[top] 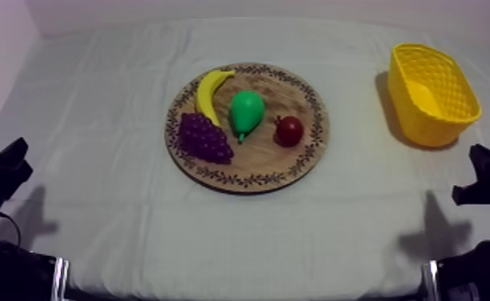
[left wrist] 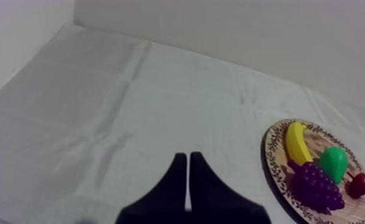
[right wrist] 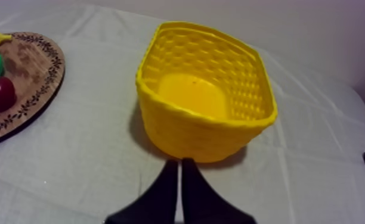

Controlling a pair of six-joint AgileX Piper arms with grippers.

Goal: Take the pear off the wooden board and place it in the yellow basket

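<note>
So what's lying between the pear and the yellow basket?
In the top view, the small red fruit sits between pear and yellow basket; beyond the wooden board, only bare cloth.

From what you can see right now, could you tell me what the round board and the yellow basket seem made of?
The board looks like wood: matte brown surface with grain streaks, dark leaf pattern round the rim. The yellow basket is probably moulded plastic: even colour, slight sheen, lattice texture in its walls.

Soft, dim light casts faint shadows beside the yellow basket (top: 434, 128).
</note>
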